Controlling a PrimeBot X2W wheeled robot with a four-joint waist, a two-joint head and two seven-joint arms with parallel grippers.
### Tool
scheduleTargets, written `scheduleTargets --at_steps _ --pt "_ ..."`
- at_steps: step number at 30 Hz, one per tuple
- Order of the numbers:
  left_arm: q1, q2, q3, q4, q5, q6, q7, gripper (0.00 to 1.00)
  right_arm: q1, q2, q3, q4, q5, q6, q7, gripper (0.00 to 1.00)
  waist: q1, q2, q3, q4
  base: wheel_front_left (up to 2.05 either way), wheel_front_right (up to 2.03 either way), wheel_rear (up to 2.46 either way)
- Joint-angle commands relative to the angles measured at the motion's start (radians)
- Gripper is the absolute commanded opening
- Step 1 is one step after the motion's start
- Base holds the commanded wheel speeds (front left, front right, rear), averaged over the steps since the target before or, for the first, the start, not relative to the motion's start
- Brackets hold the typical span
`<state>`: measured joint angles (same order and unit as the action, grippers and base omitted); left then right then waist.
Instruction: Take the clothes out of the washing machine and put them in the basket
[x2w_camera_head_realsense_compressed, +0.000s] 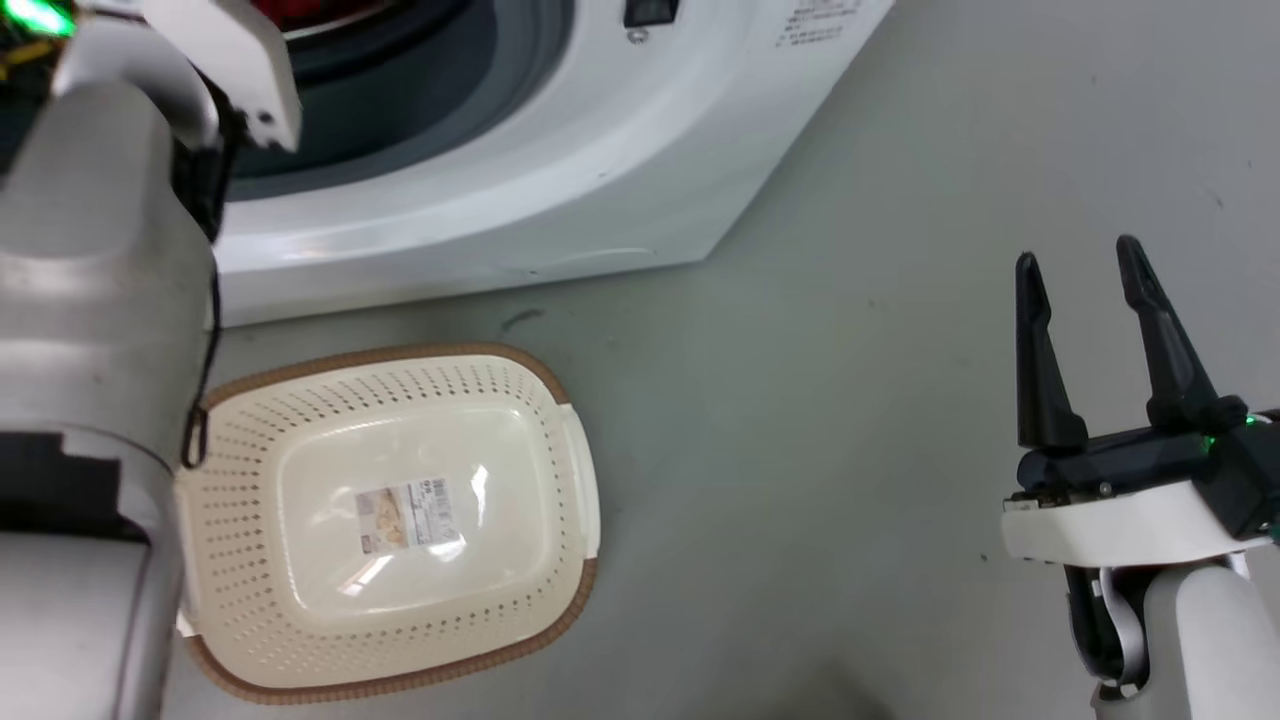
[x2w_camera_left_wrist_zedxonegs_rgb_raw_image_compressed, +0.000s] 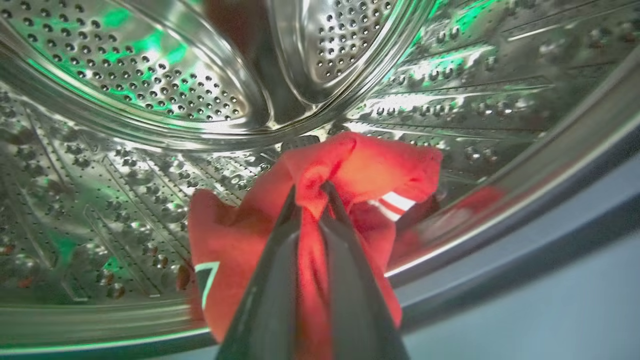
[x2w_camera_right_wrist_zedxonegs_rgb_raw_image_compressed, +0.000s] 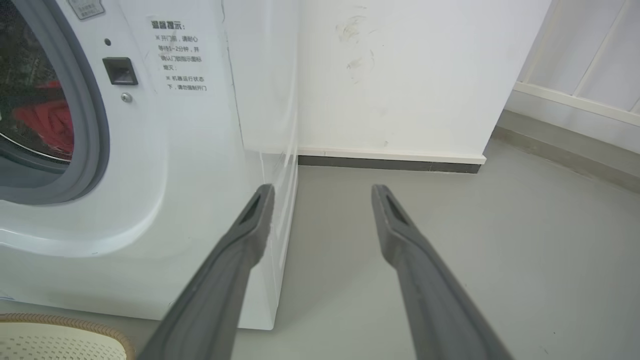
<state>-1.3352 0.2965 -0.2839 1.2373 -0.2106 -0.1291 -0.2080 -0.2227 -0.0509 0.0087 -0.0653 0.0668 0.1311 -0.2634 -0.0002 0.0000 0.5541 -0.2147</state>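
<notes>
The left gripper (x2w_camera_left_wrist_zedxonegs_rgb_raw_image_compressed: 311, 192) is deep inside the washing machine (x2w_camera_head_realsense_compressed: 560, 170), its two fingers pinched shut on a fold of red clothes (x2w_camera_left_wrist_zedxonegs_rgb_raw_image_compressed: 380, 165). In the left wrist view the steel drum (x2w_camera_left_wrist_zedxonegs_rgb_raw_image_compressed: 125, 65) curves round the cloth on every side. The drum's lower lip and the grey seal (x2w_camera_left_wrist_zedxonegs_rgb_raw_image_compressed: 525, 240) run just below and to the right of the gripped bundle. From the head view, the pale left forearm (x2w_camera_head_realsense_compressed: 100, 250) reaches up into the round opening.

The basket (x2w_camera_head_realsense_compressed: 400, 355) sits on the grey floor (x2w_camera_head_realsense_compressed: 800, 450) just in front of the machine, near its bottom edge but not touching it. The label (x2w_camera_head_realsense_compressed: 405, 515) on its base is in plain sight. To the right of the basket the floor lies open as far as the right gripper (x2w_camera_head_realsense_compressed: 1080, 255), which hangs well apart from both, fingers spread and holding nothing. In the right wrist view those fingers point past the machine's front corner toward a white wall (x2w_camera_right_wrist_zedxonegs_rgb_raw_image_compressed: 400, 75) with a dark skirting strip (x2w_camera_right_wrist_zedxonegs_rgb_raw_image_compressed: 390, 162).

The cloth is bright red and soft, bunched into a knot at the fingertips and hanging in loose folds below. White stripes show on its right side, and a dark shape edged in white shows at its lower left. More red fabric shows through the opening in the right wrist view.
</notes>
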Motion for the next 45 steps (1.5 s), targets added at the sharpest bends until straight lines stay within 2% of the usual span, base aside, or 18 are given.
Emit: scheduleTargets --at_steps 1,9,20,33,40,45 --pt "0.042 -0.006 -0.014 -0.018 -0.016 0.0 -0.021 0.0 0.016 0.001 -0.001 0.005 -0.012 -0.001 -0.002 1.0 0.0002 0.0 -0.052 0.035 0.0 0.0 0.0" --pt "0.204 -0.016 -0.065 -0.153 -0.099 0.0 -0.057 0.0 0.059 0.001 -0.001 0.025 -0.039 -0.001 -0.002 1.0 0.0002 0.0 -0.145 0.093 0.0 0.0 0.0" --pt "0.489 0.01 -0.032 -0.532 -0.108 0.01 -0.059 0.0 0.135 0.001 -0.002 0.054 -0.059 -0.001 -0.002 1.0 0.0002 0.0 -0.283 0.155 0.0 0.0 0.0" --pt "0.792 0.029 -0.014 -0.963 -0.119 0.081 -0.045 0.0 0.224 0.001 0.002 0.078 -0.062 -0.001 -0.002 1.0 0.0002 0.0 -0.417 0.189 0.0 0.0 0.0" --pt "0.916 0.059 -0.016 -1.198 -0.112 0.129 0.02 0.0 0.246 0.001 0.008 0.082 -0.056 -0.001 -0.002 1.0 0.0002 0.0 -0.439 0.196 0.0 0.0 0.0" --pt "0.995 0.071 -0.024 -1.305 -0.125 0.146 0.061 0.0 0.246 0.001 0.004 0.084 -0.055 -0.001 -0.002 1.0 0.0002 0.0 -0.44 0.197 0.0 0.0 0.0"
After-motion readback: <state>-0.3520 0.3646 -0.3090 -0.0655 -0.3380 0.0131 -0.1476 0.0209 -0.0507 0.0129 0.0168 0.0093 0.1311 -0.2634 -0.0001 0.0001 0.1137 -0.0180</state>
